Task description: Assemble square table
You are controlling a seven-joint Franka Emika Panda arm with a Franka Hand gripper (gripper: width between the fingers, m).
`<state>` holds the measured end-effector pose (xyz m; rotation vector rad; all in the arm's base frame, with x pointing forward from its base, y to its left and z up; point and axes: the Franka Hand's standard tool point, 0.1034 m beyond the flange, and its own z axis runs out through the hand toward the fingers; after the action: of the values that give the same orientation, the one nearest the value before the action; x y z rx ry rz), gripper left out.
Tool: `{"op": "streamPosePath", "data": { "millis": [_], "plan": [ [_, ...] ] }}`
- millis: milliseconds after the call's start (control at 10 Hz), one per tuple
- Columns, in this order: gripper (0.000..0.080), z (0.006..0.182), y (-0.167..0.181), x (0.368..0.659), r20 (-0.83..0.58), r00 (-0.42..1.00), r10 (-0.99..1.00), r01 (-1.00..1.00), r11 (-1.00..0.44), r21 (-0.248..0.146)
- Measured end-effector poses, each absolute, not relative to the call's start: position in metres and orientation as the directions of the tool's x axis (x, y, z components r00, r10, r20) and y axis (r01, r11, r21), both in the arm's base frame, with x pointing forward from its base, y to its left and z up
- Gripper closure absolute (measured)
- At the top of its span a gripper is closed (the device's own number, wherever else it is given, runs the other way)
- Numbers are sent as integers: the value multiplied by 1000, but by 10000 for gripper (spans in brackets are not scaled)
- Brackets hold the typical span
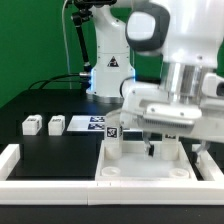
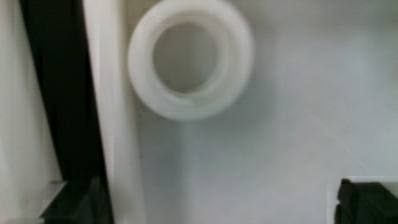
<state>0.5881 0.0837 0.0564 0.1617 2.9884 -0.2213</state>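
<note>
Square table slab [image 1: 128, 162] lies directly beneath the gripper [image 1: 150, 149], whose fingers are wide apart and empty. Two legs stand just beside it. The next move probably needs a loose leg [image 1: 31, 125] for the empty socket [image 2: 187, 60].

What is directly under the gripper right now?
The square table slab, with an empty round corner socket showing. The open gripper holds nothing. In the exterior view, the gripper's body hides the top of the right upright leg behind it.

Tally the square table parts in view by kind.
Loose legs on the table: 2
Upright legs at the slab's corners: 2
Square tabletop slab: 1
Total: 5; all four legs show.
</note>
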Motion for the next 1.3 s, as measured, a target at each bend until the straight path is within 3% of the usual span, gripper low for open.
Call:
{"op": "streamPosePath", "data": {
  "millis": [200, 400, 700, 800, 1300],
  "plan": [
    [150, 95, 63, 584, -186, -974, 131, 161, 975, -153],
    [150, 113, 13, 578, -209, -953, 218, 255, 952, -169],
    [150, 122, -48, 571, -227, -909, 350, 391, 905, -169],
    [150, 120, -59, 571, -233, -868, 439, 478, 866, -149],
    [150, 119, -55, 571, -264, -689, 675, 712, 699, -73]
  ]
}}
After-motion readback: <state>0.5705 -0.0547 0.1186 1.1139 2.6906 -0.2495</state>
